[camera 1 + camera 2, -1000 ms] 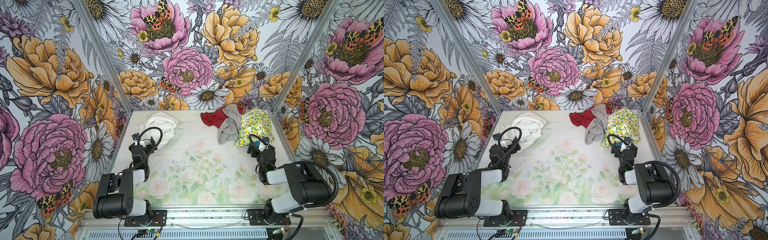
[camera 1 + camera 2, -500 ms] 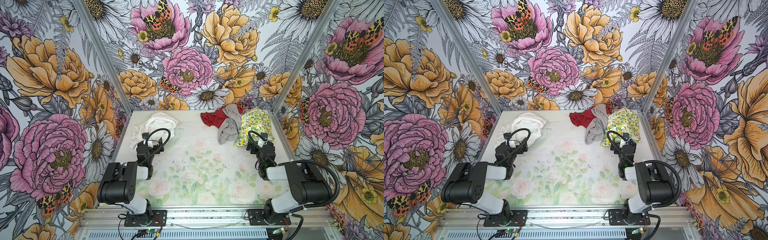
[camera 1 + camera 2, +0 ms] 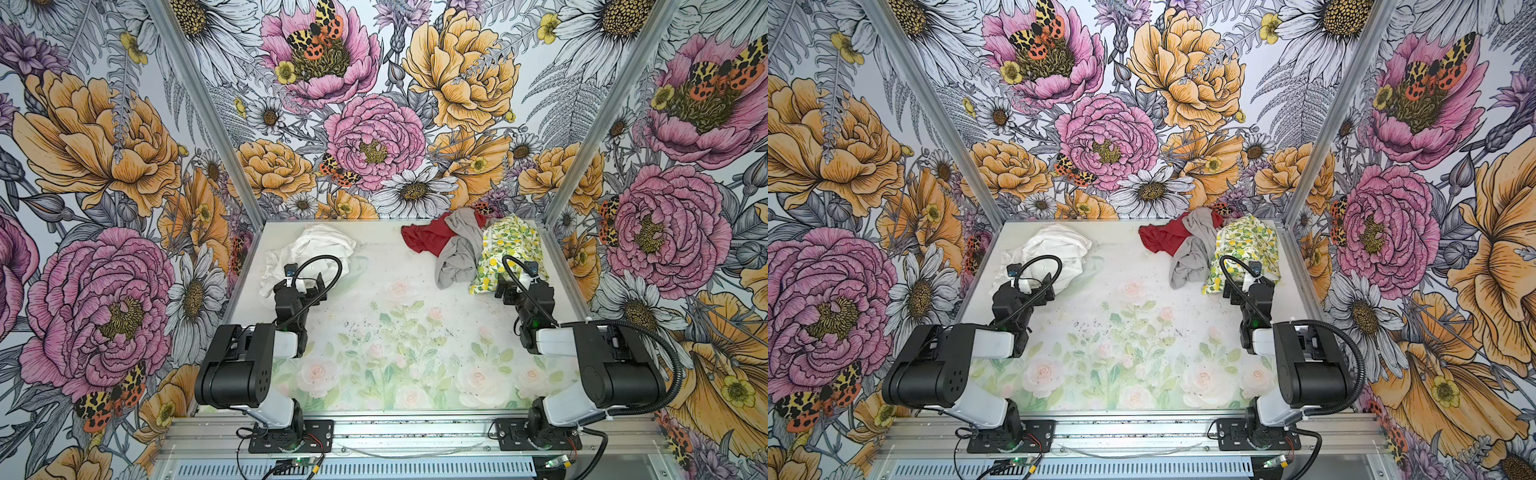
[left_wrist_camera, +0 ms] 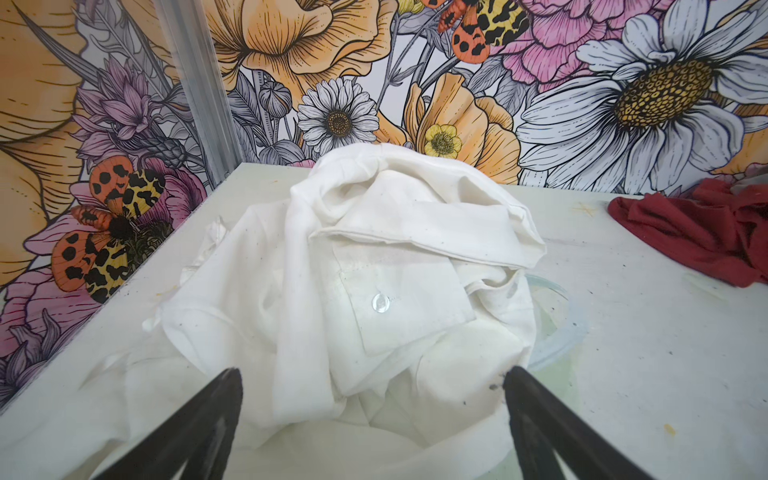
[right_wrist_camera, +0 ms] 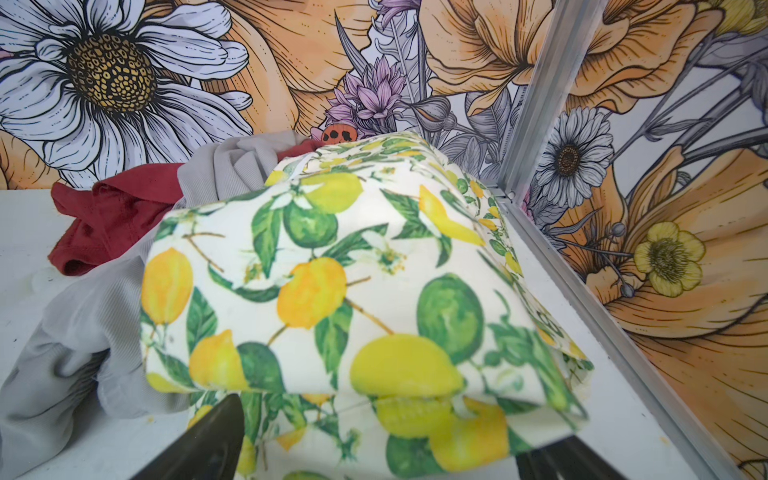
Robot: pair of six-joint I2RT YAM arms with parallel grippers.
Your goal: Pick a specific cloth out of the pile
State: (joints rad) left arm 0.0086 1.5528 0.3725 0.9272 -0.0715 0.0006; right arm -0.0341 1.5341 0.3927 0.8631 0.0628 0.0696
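The pale floral surface (image 3: 374, 332) carries it all: on its far left lies the cloth (image 3: 328, 245), a crumpled white heap well apart from the pile (image 3: 465, 249) in the far right corner, where a lemon cloth (image 3: 509, 249) lies against a grey cloth (image 3: 455, 259) and a red cloth (image 3: 424, 239). The left pincer (image 3: 305, 284) stands spread wide and released at the white cloth's near edge, its black fingers (image 4: 199, 424) straddling the folds without clamping them. The right pincer (image 3: 513, 286) is likewise spread wide and empty, just at the near edge of the lemon cloth.
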